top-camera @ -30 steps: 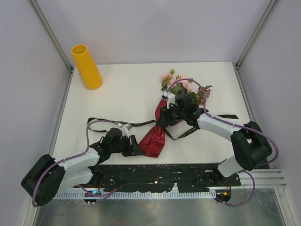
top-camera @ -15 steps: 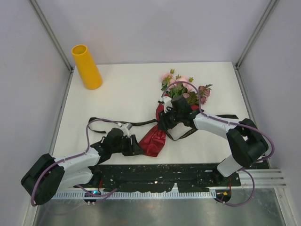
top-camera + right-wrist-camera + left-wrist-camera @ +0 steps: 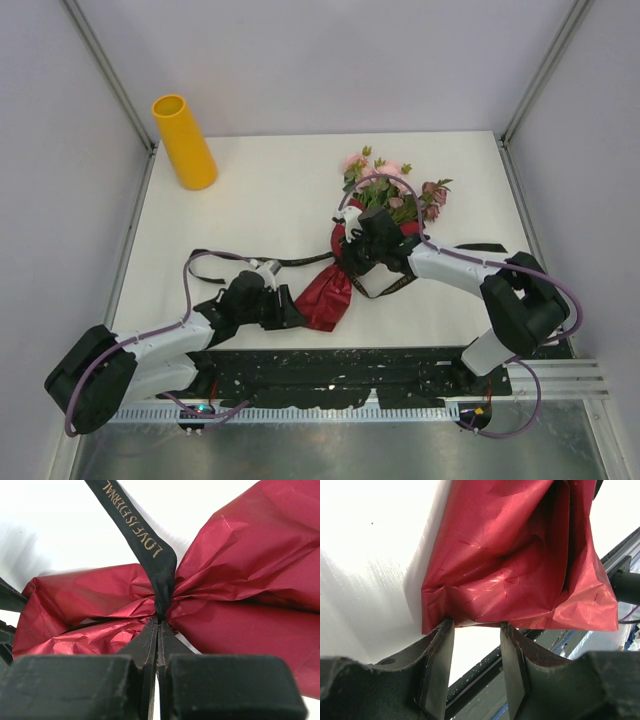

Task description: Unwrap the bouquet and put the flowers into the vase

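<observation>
The bouquet lies mid-table, its pink and mauve flowers (image 3: 390, 185) pointing away and its dark red paper (image 3: 328, 295) flaring toward the arms. A black ribbon (image 3: 135, 525) printed with gold letters cinches the paper (image 3: 250, 555) at its waist. My right gripper (image 3: 160, 621) is shut, its tips pinching the ribbon right at that cinch (image 3: 350, 260). My left gripper (image 3: 476, 627) stands open, its fingertips (image 3: 446, 630) touching the lower edge of the paper (image 3: 510, 555) with bare table in the gap. The yellow-orange vase (image 3: 183, 140) stands upright at the far left corner.
Loose black ribbon tails (image 3: 300, 263) trail across the table to the left and right of the bouquet. A black perforated rail (image 3: 350, 365) runs along the near table edge, just on the near side of the left gripper. Grey enclosure walls close off both sides and the back.
The right gripper has lowered to the paper's waist and shut on the ribbon. The left gripper has stayed at the paper's lower edge.
</observation>
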Available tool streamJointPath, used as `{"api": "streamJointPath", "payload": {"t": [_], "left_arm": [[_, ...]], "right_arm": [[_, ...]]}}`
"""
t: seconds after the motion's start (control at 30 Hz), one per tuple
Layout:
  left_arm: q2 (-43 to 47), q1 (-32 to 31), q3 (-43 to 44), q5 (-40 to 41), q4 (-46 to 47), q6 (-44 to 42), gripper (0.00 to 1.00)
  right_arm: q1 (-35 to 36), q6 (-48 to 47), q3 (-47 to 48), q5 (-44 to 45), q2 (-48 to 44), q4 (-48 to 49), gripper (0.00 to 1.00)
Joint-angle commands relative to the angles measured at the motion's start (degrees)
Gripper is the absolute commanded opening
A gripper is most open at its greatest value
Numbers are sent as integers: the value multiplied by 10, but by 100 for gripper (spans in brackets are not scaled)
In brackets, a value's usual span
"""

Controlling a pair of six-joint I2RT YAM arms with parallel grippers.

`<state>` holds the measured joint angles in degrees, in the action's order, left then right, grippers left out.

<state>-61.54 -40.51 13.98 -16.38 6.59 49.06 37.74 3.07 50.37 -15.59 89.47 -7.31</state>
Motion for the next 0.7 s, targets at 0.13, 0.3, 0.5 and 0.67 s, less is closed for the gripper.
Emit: {"api": "streamJointPath", "payload": {"t": [0.13, 0.3, 0.5, 0.67], "left_arm": [[-16, -4, 15, 81, -61, -12, 47], [-37, -5, 17, 90, -62, -7, 47], [-57, -11, 19, 93, -62, -4, 46], [-68, -13, 19, 100, -61, -3, 46]], "right_arm": [[5, 13, -5, 59, -83, 32, 6], [5, 21, 2, 54, -95, 41, 6], [5, 27, 6, 72, -91, 42, 6], [5, 34, 11, 140, -130, 46, 5]]}}
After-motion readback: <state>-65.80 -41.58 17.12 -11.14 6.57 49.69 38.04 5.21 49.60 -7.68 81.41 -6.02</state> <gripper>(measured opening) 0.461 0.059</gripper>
